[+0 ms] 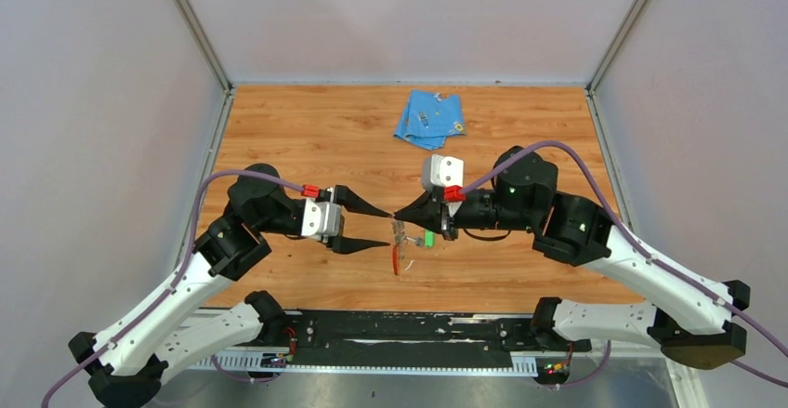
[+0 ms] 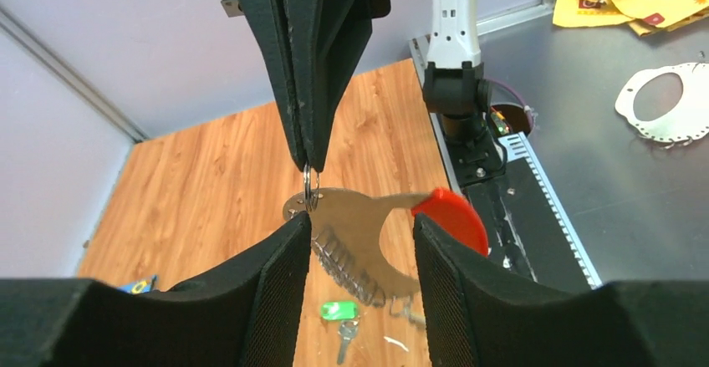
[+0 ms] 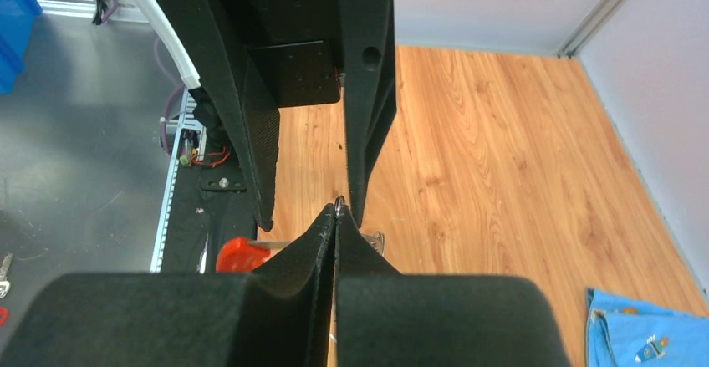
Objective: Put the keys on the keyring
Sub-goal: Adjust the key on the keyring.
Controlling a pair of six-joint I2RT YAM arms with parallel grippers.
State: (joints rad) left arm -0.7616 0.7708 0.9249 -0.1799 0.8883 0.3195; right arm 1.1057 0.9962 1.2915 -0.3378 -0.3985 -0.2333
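Little looks done: the right hand (image 1: 398, 217), pressed together, pinches the small loop of the flat silvery keyring with a red strip (image 2: 351, 216), held above the wood-grain surface (image 1: 307, 129) at the mouth of the spread left hand (image 1: 386, 230), while the green-headed silver key (image 2: 340, 313) lies loose below.

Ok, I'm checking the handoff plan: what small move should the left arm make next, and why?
Probably close the left gripper on the keyring: its open fingers straddle the flat silvery body, which hangs by its small ring from the shut right gripper. That would steady it; the green key lies loose below.
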